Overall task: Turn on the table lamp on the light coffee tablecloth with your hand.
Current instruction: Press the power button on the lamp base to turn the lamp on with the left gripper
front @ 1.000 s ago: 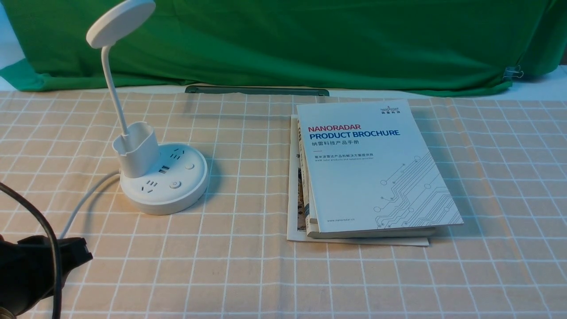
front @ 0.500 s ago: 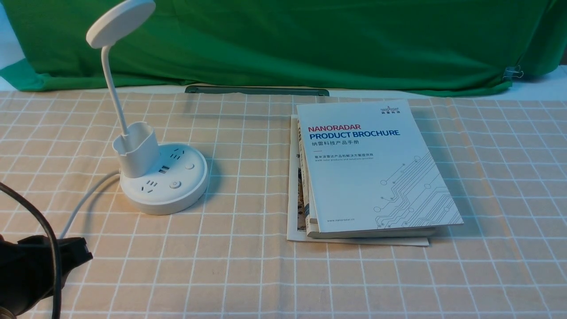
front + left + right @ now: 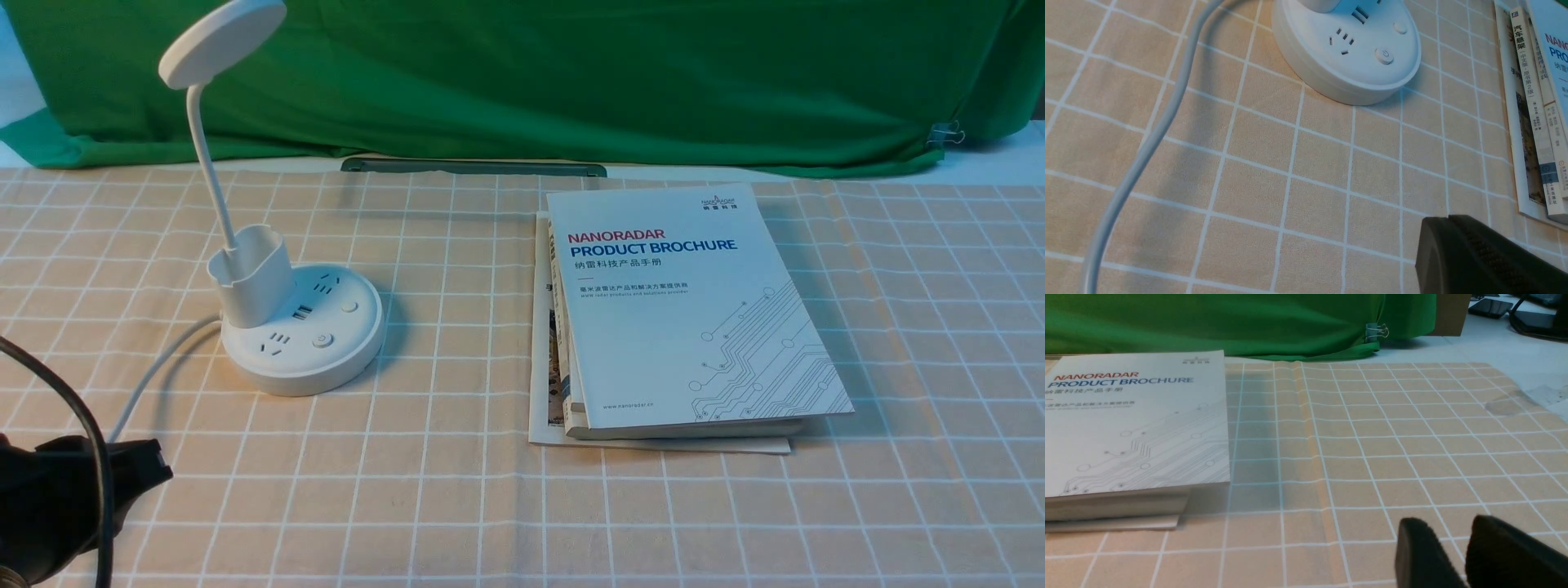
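Two grippers: the left gripper point(image 3: 1447, 220) has its fingertips together, closed with nothing between them; the right gripper point(image 3: 1447, 524) has its fingers parted, a gap between the tips with tablecloth seen through it
Black arm: part of the left arm point(image 3: 73, 498) shows at the near left corner of the front view, a black cable point(image 3: 101, 465) looping in front of it
Light coffee tablecloth: the beige-tan fabric point(image 3: 424, 482) with thin white grid lines lies under the lamp and books, lightly creased
Pale cord: the power cord point(image 3: 159, 363) runs from the lamp base toward the left arm
Table lamp: the white table lamp point(image 3: 343, 359) stands upright on the left part of the tablecloth; round puck base with sockets, slots and two round buttons, one bearing a power mark; pen cup on the base, thin bent neck, flat disc head tilted; whether it is lit I cannot tell
Earlier frame: the left arm has shifted very slightly to the right in the front view; lamp and books match their earlier places
Books: a stack point(image 3: 694, 318), brochure on top, lies to the right, well apart from the lamp
Green cloth: the plain drape point(image 3: 571, 82) hangs behind, a clip point(image 3: 945, 134) near its right end
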Robot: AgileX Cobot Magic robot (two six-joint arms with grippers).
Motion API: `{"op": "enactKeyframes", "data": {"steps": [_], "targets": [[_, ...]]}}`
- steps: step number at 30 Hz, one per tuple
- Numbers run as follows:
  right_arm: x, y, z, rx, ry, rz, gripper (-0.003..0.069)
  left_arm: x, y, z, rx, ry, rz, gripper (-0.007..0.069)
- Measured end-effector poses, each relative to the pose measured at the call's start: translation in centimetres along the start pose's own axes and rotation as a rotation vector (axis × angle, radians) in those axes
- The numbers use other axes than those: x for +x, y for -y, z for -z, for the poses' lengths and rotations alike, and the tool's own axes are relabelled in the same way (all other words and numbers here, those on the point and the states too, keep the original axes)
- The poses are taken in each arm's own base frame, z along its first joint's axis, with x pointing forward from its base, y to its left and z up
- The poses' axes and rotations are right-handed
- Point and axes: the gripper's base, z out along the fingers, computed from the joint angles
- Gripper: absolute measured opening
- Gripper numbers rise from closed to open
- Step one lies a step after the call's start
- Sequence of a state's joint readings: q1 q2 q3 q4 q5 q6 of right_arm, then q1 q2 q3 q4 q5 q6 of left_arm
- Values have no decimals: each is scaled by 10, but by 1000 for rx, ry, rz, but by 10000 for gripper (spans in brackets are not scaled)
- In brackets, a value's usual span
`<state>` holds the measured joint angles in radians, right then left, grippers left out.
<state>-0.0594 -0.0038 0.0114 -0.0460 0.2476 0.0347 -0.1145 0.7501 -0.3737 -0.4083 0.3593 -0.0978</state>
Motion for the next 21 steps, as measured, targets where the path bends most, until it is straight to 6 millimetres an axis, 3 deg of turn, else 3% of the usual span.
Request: {"op": "enactKeyframes", "data": {"steps": [10, 17, 21], "targets": [[0, 0, 0, 0, 0, 0, 241, -11, 16, -3, 69, -103, -61, 21], [0, 0, 0, 0, 0, 0, 241, -24, 24, -46, 47, -275, -107, -4], [0, 0, 0, 0, 0, 0, 241, -29, 43, -79, 54, -333, -195, -4]]}}
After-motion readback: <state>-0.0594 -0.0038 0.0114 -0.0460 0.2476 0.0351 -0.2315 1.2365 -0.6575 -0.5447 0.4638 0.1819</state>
